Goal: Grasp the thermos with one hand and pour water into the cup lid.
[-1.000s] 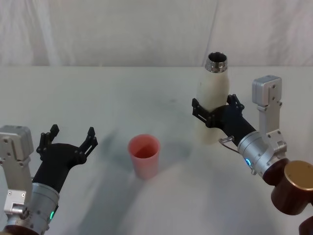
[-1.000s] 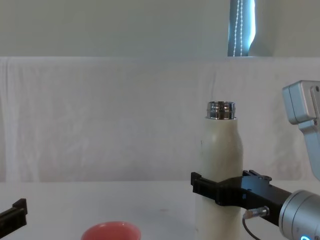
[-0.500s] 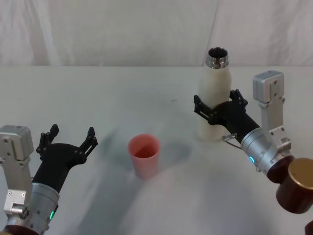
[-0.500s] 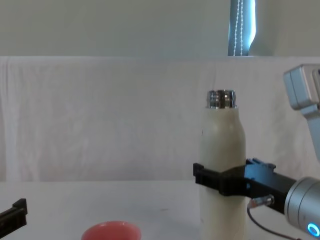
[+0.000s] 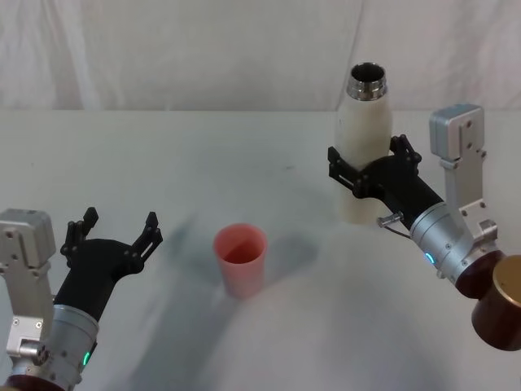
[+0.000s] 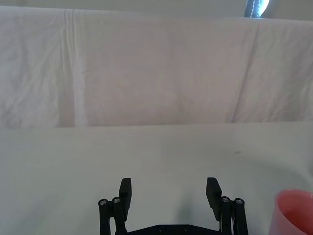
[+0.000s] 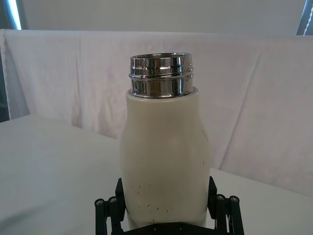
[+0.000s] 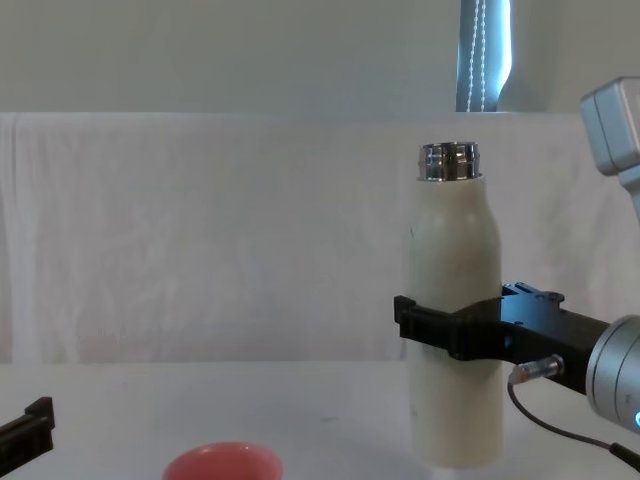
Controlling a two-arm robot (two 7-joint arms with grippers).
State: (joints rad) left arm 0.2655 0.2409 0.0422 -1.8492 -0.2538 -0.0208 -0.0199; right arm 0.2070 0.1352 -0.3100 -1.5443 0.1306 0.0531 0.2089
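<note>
Thermos (image 5: 363,155) upright at 2 o'clock on the table (image 5: 203,155), lifted clear of it. Right gripper (image 5: 373,171) clamped round its mid-body: a sound hold. Judged rigid, smooth, slippery, heavy if filled. Cup lid at centre, well apart: light, tips easily. Left gripper (image 5: 114,232) idle at 8 o'clock, jaws apart.

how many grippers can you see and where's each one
2. The left gripper hovers open above the table, left of the pink cup lid. The right gripper is clamped around the cream bottle, raised on the right.
</note>
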